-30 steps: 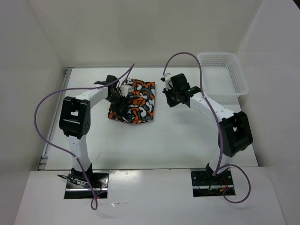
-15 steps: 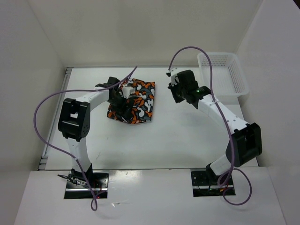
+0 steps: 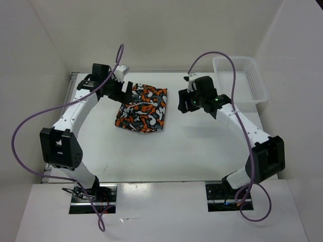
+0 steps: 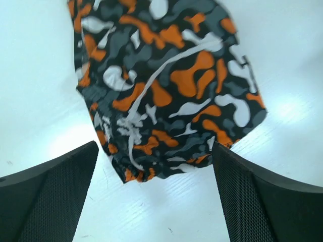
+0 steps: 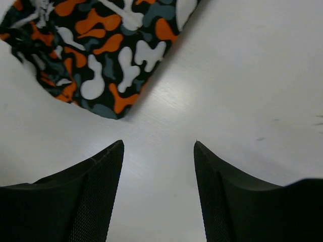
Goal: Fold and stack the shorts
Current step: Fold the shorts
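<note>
On the white desk, folded shorts lie near the far edge; left tool gapes empty, right tool parted, empty.

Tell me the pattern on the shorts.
The shorts carry orange, white, black and grey-teal blotches; clearest from left wrist.

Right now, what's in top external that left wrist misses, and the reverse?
Top external only: the white plastic lattice basket at far right, both arms, and the right claw, open and empty. Left wrist only: a close look at the left claw, its black fingers wide apart with nothing gripped. Both: the folded orange, white, black and grey camouflage-print cloth shorts lying on the white table.
</note>
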`<state>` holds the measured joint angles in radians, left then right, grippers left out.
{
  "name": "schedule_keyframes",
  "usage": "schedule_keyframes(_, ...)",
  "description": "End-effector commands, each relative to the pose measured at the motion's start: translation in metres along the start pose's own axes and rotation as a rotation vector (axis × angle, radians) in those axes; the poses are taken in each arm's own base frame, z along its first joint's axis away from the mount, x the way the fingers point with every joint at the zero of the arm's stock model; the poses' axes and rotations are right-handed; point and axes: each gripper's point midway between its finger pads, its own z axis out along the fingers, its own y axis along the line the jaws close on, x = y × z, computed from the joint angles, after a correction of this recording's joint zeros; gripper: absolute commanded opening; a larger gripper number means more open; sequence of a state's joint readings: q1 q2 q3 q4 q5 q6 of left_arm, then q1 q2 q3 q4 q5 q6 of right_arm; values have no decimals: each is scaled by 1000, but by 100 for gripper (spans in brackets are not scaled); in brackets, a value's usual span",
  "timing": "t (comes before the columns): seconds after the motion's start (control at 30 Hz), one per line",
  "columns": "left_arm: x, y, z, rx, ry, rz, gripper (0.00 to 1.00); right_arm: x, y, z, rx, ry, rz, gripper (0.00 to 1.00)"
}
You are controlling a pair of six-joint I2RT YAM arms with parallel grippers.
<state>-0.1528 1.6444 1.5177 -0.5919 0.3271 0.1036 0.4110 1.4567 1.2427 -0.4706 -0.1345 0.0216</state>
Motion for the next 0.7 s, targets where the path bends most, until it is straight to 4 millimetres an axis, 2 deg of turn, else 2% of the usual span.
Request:
schedule_keyframes(0.0,47,18,17,15,113,-155,100,8,37,32,-187,41,254,64)
schedule_keyframes(0.07,58,33,18,10,126,-214,100,1,48,46,-247,56,322,65)
schedule_keyframes(0.1,64,39,22,15,141,-236,100,12,50,63,-263,111,364,66)
schedule_keyframes(0.2,71,53,21,22,139,-294,100,-15,48,79,-266,72,336,66)
schedule_keyframes(0.27,68,59,13,-2,117,-281,100,-22,40,79,-222,53,299,65)
schedule_keyframes(0.37,66,74,-2,-80,87,-278,100,-27,30,70,-178,19,223,65)
schedule_keyframes(0.4,66,87,-11,-115,74,-304,100,-22,27,66,-155,26,213,72)
schedule_keyframes(0.47,77,104,-26,-196,72,-358,100,-25,16,49,-97,-5,148,80)
schedule_keyframes(0.5,85,121,-38,-247,67,-392,100,-15,11,43,-85,20,127,87)
schedule_keyframes(0.53,87,128,-48,-279,53,-418,100,-18,11,29,-87,1,87,91)
schedule_keyframes(0.57,100,133,-55,-301,70,-448,100,-10,3,23,-68,13,25,94)
schedule_keyframes(0.6,110,147,-68,-340,60,-500,100,-4,-6,15,-46,32,7,99)
schedule_keyframes(0.63,111,150,-80,-356,37,-513,100,-9,-15,-1,-12,4,-37,100)
schedule_keyframes(0.67,117,155,-88,-378,30,-534,100,-6,-26,-9,19,4,-37,100)
